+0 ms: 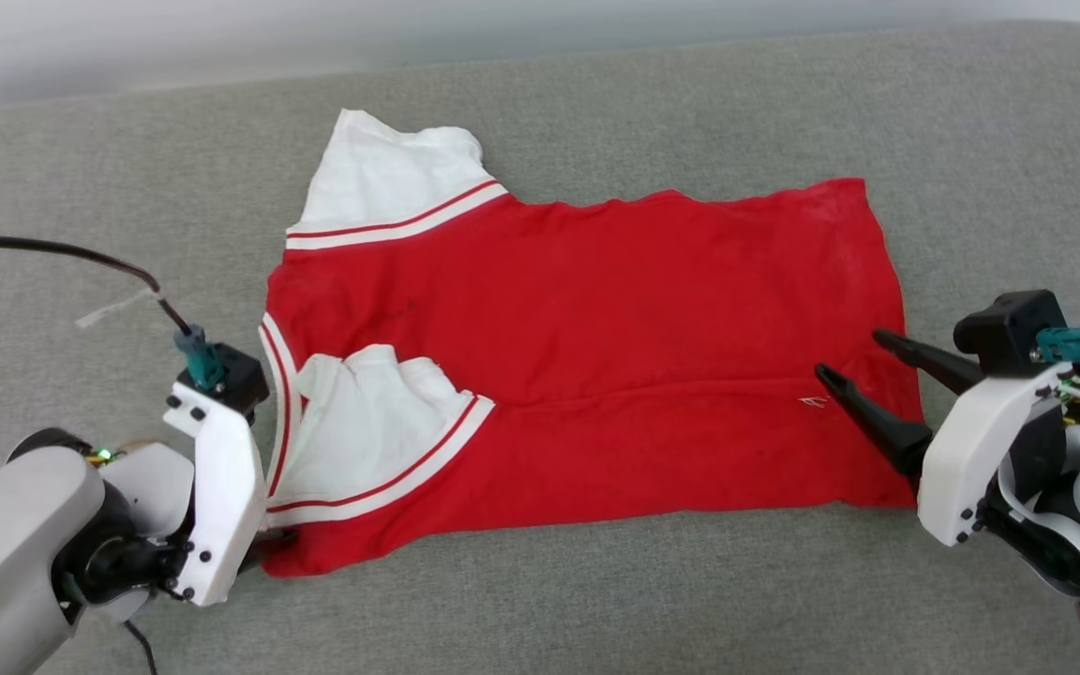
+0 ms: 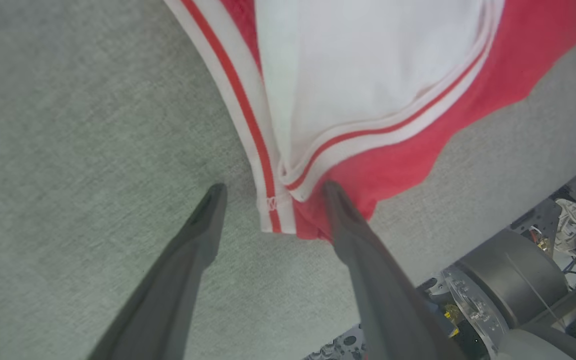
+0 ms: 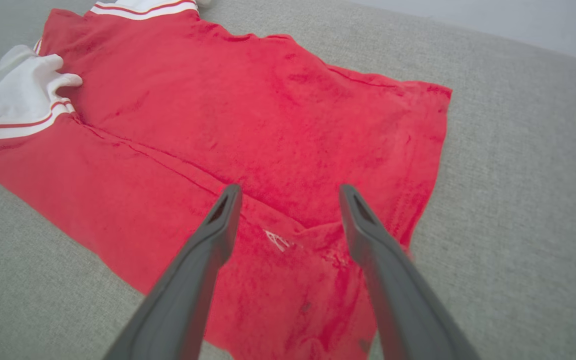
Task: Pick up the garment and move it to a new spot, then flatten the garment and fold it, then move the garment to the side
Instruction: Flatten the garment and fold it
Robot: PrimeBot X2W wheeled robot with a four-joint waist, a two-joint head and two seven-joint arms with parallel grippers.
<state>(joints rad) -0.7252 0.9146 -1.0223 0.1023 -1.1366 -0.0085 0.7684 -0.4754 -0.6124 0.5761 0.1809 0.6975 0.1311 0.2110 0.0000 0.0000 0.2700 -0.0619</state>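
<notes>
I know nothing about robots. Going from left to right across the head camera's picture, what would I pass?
The left gripper → white sleeve, folded inward → red body of the garment → right gripper.

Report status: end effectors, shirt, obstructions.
Left end effector open, straddling striped corner of shirt. Right end effector open over hem end. Shirt spread on grey surface, near sleeve folded in. No obstructions.

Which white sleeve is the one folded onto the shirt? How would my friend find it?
Find the red garment spread on the grey surface. Go to its end by the left gripper. The folded sleeve lies crumpled on top of the red cloth; the other sleeve sticks out onto the grey.
</notes>
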